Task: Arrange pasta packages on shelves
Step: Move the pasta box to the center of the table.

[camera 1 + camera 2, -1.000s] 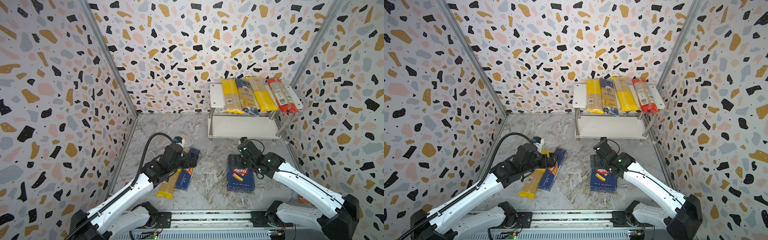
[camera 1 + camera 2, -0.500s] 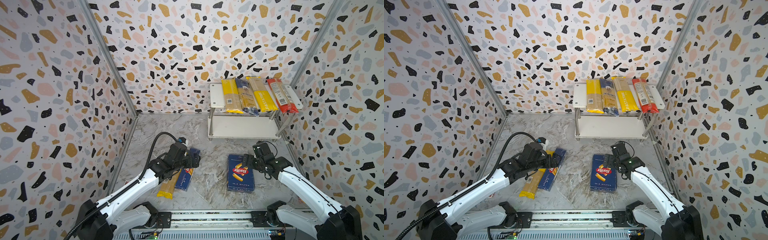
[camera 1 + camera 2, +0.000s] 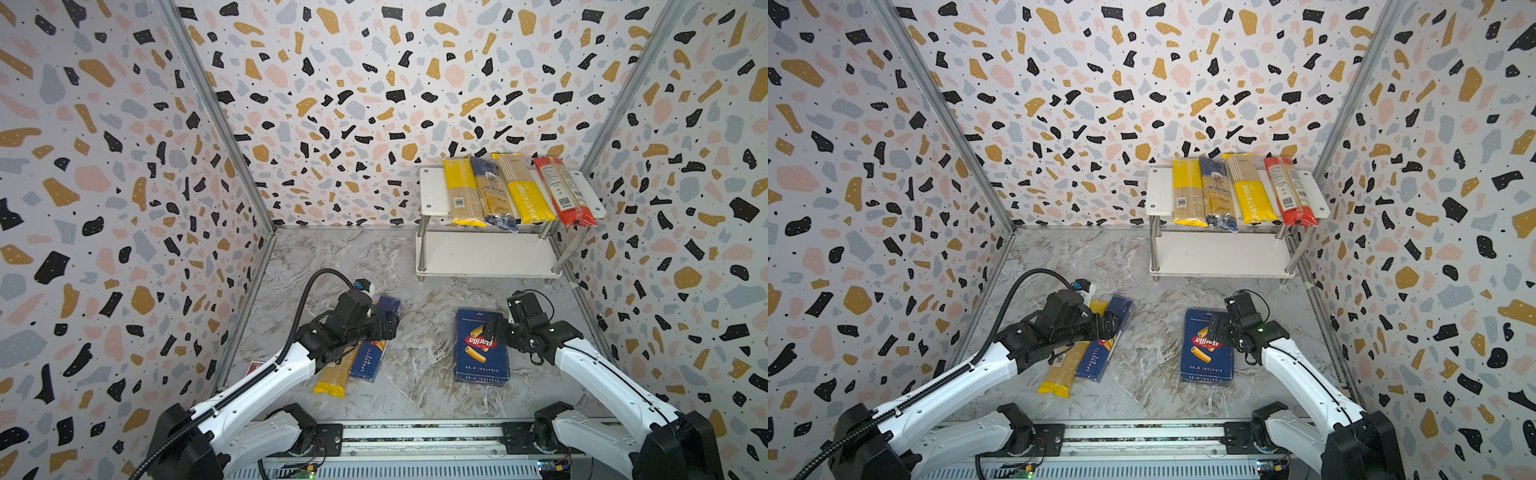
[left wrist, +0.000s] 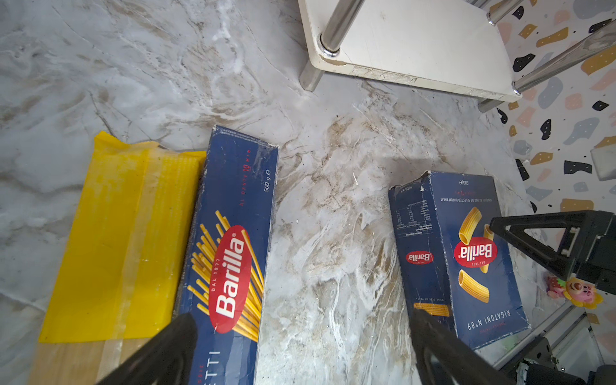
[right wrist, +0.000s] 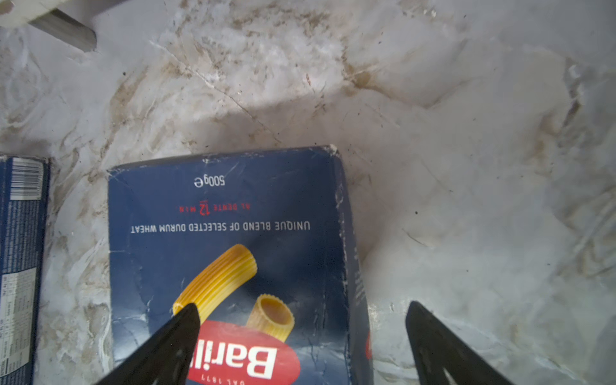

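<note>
Two robot arms work a marble-patterned table [image 3: 415, 374] where three pasta packs wait to be shelved. The right tool [image 5: 303, 308], spread wide and holding nothing, hangs low over the wide dark blue cardboard Barilla rigatoni box [image 3: 482, 345]. One finger sits above the box's printed face and the other past its long side edge, over bare table. The stance suggests a grab at that edge, since the flat-lying box looks too broad for the jaws. The left tool [image 4: 301, 318], equally spread and empty, hovers above the slim dark blue cardboard Barilla spaghetti box [image 3: 368, 359]. That box lies beneath it, touching a long yellow plastic spaghetti bag [image 3: 332, 376] on the side away from the rigatoni box. Well ahead of both tools stands the small two-tier rack of white boards and chrome legs [image 3: 432, 195]. A plain yellow bag [image 3: 461, 187], a dark blue bag [image 3: 492, 195], a yellow Pastatime bag [image 3: 523, 191] and a red bag [image 3: 561, 191] lie side by side across its upper board. That leaves the bare lower board [image 3: 486, 253] as the likely home for the boxes.
</note>
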{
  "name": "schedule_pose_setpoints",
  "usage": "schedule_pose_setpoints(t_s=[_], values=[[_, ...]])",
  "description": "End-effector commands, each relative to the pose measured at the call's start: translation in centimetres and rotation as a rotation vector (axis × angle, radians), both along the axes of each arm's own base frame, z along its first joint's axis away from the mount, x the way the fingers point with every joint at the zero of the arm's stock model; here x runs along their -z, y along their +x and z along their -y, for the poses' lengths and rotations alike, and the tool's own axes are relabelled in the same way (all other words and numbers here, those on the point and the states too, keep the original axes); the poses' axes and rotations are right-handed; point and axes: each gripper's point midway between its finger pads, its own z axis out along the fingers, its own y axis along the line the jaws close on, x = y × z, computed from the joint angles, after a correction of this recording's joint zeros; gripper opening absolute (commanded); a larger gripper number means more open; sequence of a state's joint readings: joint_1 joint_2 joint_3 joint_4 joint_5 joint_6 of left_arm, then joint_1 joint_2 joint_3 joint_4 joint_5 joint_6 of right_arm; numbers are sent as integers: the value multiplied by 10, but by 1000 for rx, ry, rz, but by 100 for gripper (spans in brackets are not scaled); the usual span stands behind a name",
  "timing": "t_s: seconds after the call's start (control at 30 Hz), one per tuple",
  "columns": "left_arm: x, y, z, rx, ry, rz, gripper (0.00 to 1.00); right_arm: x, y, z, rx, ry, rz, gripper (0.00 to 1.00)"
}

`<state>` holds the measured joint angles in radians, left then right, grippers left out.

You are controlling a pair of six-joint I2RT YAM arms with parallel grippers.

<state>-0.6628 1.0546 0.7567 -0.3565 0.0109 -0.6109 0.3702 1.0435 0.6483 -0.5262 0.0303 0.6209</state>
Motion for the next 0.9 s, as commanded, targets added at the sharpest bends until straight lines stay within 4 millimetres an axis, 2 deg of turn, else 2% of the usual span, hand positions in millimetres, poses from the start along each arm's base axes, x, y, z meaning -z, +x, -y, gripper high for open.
schedule_pose_setpoints(t_s=[0.0,0.23,0.37,0.47,0.53,0.63,0.87], values=[[0,1,3,10,-20,12,99,8,-3,-14,-30,82,-18,97],[12,-1,5,18,-25,-15,99,30,-15,-55,-140,202,-74,95],[21,-4,6,24,-14,-41,99,29,-20,-98,-248,289,-90,95],[30,-7,10,38,-20,-69,100,28,-23,-122,-303,311,-97,95],[36,-10,13,45,-20,-90,99,28,-25,-132,-327,315,-106,95],[46,-15,19,57,-15,-115,100,23,-28,-134,-346,311,-105,96],[69,-32,43,95,-7,-161,97,12,-33,-110,-322,271,-61,97]])
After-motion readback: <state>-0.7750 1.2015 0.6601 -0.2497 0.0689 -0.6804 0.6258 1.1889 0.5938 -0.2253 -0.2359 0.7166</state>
